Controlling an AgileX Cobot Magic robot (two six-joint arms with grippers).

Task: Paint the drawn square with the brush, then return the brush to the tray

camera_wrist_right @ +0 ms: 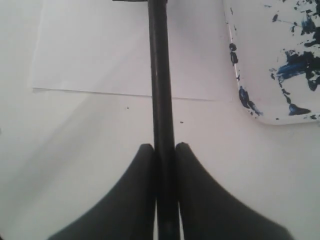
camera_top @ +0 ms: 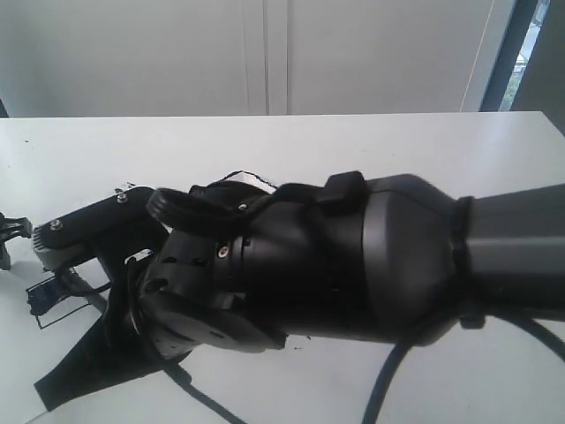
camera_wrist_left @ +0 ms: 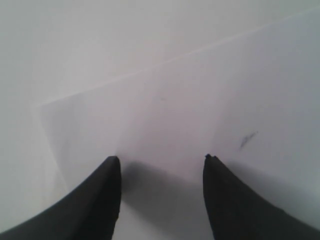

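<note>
The right tool [camera_wrist_right: 165, 150] is clamped on the long thin black brush [camera_wrist_right: 159, 75], its handle running out over a white sheet of paper [camera_wrist_right: 90, 50] on the white desk [camera_wrist_right: 75, 150]. The shallow white tray [camera_wrist_right: 257, 45], smeared blue-black, lies just beside that sheet. The left tool [camera_wrist_left: 162, 162] hangs with its 2 fingers [camera_wrist_left: 100, 200] apart over paper bearing what may be a faint dark smudge [camera_wrist_left: 247, 140].
</note>
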